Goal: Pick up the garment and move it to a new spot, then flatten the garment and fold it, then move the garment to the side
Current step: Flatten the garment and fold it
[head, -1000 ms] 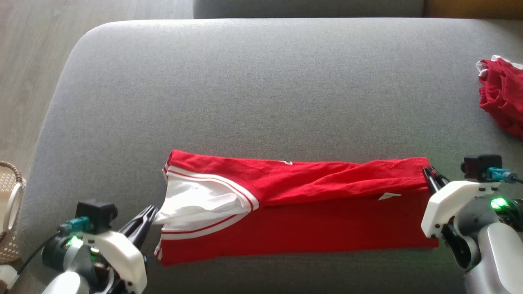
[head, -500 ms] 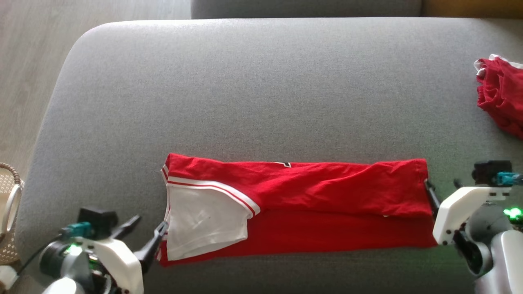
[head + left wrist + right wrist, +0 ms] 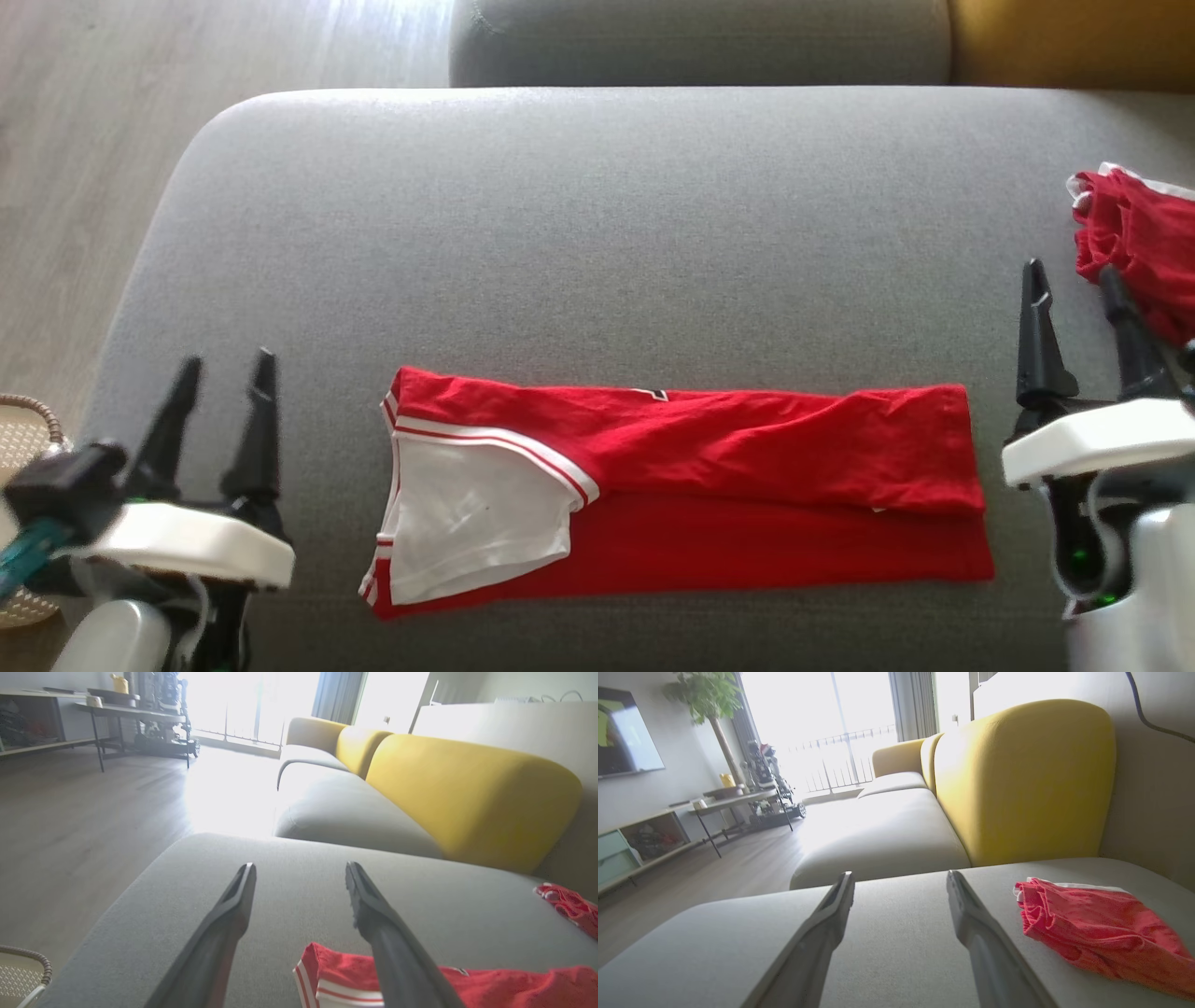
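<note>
Red garment [image 3: 747, 467], folded lengthwise into a long flat band, lying on the near half of the grey seat cushion [image 3: 597, 233]. Roughly centred between the cushion's left and right sides, long edges parallel to the cushion's near edge. At the end towards the cushion's left side, a white panel [image 3: 467, 513] with red-and-white striped trim. Upper layer slightly rumpled, with a strip of the lower layer exposed along the side nearer the cushion's front edge.

Over the cushion's near left part, left gripper [image 3: 229, 359]: fingers spread wide, nothing between them, pointing towards the cushion's far edge, clear of the cloth. Over the cushion's near right part, right gripper [image 3: 1069, 271]: fingers likewise parted and empty, apart from the folded band.

On the cushion's right side, a second red cloth [image 3: 1134, 233], crumpled in a heap with a white edge. Off the cushion's near left corner, a woven basket [image 3: 23, 439] on the wooden floor [image 3: 75, 140]. Past the cushion's far right corner, a yellow backrest [image 3: 1074, 42].
</note>
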Motion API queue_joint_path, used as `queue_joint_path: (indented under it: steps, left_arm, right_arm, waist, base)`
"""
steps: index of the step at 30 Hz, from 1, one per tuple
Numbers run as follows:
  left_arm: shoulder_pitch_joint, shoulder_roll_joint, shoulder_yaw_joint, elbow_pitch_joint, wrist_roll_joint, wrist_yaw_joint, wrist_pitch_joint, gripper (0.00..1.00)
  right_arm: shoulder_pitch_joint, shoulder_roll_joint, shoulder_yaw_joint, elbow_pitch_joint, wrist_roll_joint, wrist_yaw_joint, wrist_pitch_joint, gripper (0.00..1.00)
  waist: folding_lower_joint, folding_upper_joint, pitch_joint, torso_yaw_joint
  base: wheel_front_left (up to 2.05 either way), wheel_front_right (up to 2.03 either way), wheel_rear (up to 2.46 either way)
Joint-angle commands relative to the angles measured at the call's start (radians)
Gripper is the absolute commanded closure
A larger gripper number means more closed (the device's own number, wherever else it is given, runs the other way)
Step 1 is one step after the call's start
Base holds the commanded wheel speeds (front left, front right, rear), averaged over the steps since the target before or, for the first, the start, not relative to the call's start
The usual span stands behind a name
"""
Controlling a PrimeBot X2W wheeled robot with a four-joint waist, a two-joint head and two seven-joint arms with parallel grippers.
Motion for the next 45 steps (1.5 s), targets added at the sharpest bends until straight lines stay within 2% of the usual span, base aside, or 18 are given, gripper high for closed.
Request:
queue_joint_path:
  steps: [1,7,10,12,14,17,20,28,37,40,45]
  left_arm:
    - [-0.044,0.000,0.070,-0.041,-0.013,0.013,-0.041,0.00]
    - [0.003,-0.105,0.147,-0.082,-0.052,0.004,-0.096,0.00]
    - [0.047,-0.180,0.195,-0.097,0.016,-0.025,-0.099,0.00]
    - [0.058,-0.196,0.205,-0.097,0.051,-0.034,-0.099,0.00]
    - [0.076,-0.253,0.232,-0.089,0.088,-0.050,-0.099,0.00]
    - [0.093,-0.292,0.247,-0.075,0.178,-0.093,-0.099,0.00]
    - [0.099,-0.323,0.264,-0.060,0.217,-0.125,-0.099,0.00]
    - [0.095,-0.342,0.286,-0.023,0.256,-0.164,-0.100,0.00]
    - [0.095,-0.343,0.267,-0.003,0.239,-0.172,-0.100,0.00]
    - [0.089,-0.343,0.258,0.003,0.240,-0.173,-0.100,0.00]
    - [0.084,-0.343,0.220,0.051,0.264,-0.178,-0.100,0.00]
  right_arm:
    - [-0.028,0.006,0.035,-0.047,0.020,0.000,-0.048,0.00]
    - [0.039,0.015,0.089,-0.043,0.018,0.000,-0.173,0.00]
    - [0.085,0.022,0.100,-0.031,0.004,0.000,-0.200,0.00]
    - [0.093,0.023,0.103,-0.027,-0.001,0.000,-0.203,0.00]
    - [0.107,0.025,0.111,-0.016,-0.005,0.000,-0.208,0.00]
    - [0.120,0.026,0.138,-0.001,-0.029,0.000,-0.213,0.00]
    - [0.121,0.027,0.149,0.012,-0.023,0.000,-0.215,0.00]
    - [0.112,0.027,0.142,0.033,-0.013,0.000,-0.218,0.00]
    - [0.112,0.027,0.146,0.040,-0.005,0.000,-0.218,0.00]
    - [0.114,0.027,0.123,0.079,-0.001,0.000,-0.203,0.00]
    - [0.099,0.027,0.077,0.184,-0.014,0.000,-0.116,0.00]
  waist:
    - [0.0000,-0.0001,-0.005,0.004]
    - [0.0000,-0.0001,-0.018,0.004]
    - [0.0000,-0.0001,-0.017,0.000]
    - [0.0000,-0.0001,-0.015,-0.002]
    - [0.0000,-0.0001,-0.012,-0.005]
    - [0.0000,-0.0001,-0.009,-0.010]
    - [0.0000,-0.0001,-0.008,-0.013]
    - [0.0000,-0.0001,-0.012,-0.013]
    - [0.0000,-0.0001,-0.003,-0.014]
    - [0.0000,-0.0001,0.008,-0.014]
    - [0.0000,-0.0001,0.035,-0.007]
  base:
    - [0.00,0.00,0.00]
    - [0.00,0.00,0.00]
    - [0.00,0.00,0.00]
    - [0.00,0.00,0.00]
    - [0.00,0.00,0.00]
    - [0.00,0.00,0.00]
    - [0.00,0.00,0.00]
    - [0.00,0.00,0.00]
    - [0.00,0.00,0.00]
    - [0.00,0.00,0.00]
    - [0.00,0.00,0.00]
